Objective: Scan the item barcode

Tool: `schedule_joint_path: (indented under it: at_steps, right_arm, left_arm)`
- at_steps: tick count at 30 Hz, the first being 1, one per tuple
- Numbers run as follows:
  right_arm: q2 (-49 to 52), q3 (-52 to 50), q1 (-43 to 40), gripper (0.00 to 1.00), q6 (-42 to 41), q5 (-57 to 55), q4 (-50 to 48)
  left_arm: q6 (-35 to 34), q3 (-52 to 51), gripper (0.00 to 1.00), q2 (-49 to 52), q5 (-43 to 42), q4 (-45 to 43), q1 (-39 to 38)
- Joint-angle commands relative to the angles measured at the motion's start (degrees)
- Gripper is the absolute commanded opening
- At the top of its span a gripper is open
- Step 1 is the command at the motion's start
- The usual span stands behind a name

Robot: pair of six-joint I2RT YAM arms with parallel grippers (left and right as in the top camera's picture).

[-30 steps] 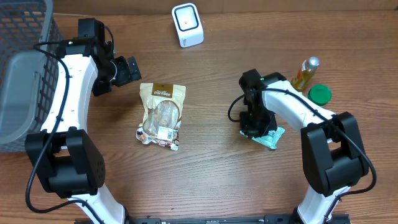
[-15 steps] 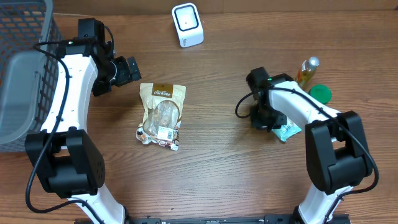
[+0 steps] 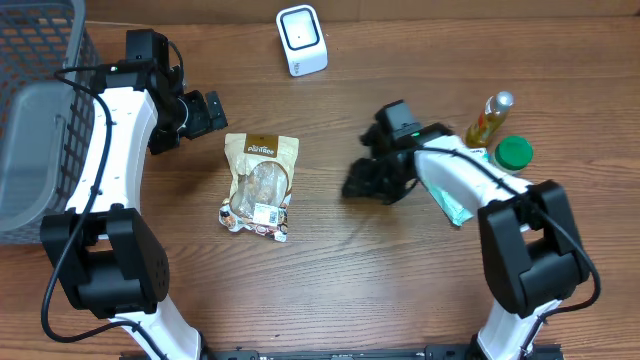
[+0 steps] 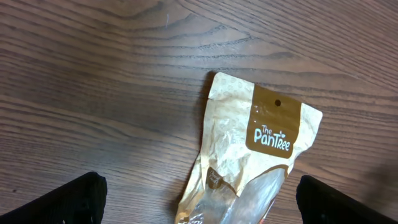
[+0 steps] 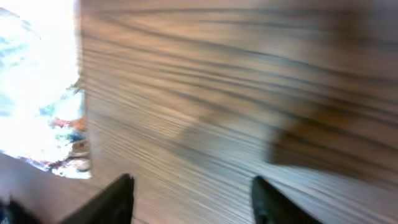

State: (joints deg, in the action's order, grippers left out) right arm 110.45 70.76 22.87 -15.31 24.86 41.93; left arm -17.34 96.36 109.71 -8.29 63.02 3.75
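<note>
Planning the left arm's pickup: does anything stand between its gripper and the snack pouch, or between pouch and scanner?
Nothing visible. The open left gripper hangs beside the snack pouch's top corner, and no object lies between pouch and white scanner.

The work surface is a wooden table (image 3: 330,290) with a medium brown finish. It fills the overhead view almost edge to edge. The grain runs left to right across the frame, with darker streaks in the centre and lower right. Lighting is even and diffuse; shadows on the wood are soft-edged. A dark strip (image 3: 330,354) borders the bottom of the frame. The left wrist view shows the grain at close range, fine, with a dull sheen. In the right wrist view the wood is blurred into streaks.
</note>
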Motion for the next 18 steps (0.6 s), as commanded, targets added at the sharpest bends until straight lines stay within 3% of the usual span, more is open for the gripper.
schedule_joint_path:
  at_steps: [1, 2, 5, 8, 18]
  right_arm:
    - [-0.2, -0.3, 3.9, 0.67, -0.2, 3.9, -3.7]
    - [-0.2, -0.3, 5.7, 0.82, -1.5, 1.4, -6.1]
    - [-0.2, -0.3, 7.8, 1.00, -3.0, -4.4, -8.5]
    - [-0.2, -0.3, 9.8, 1.00, -2.9, -10.3, -10.4]
    - [-0.2, -0.3, 10.2, 1.00, -2.9, -10.3, -10.2]
  left_arm:
    - [1.3, 0.5, 1.00, -0.8, -0.1, 0.0, -0.4]
    - [1.3, 0.5, 1.00, -0.8, -0.1, 0.0, -0.4]
    - [1.3, 0.5, 1.00, -0.8, -0.1, 0.0, -0.4]
    - [1.3, 0.5, 1.00, -0.8, -0.1, 0.0, -0.4]
    - [1.2, 0.5, 1.00, -0.8, -2.3, -0.4, -0.4]
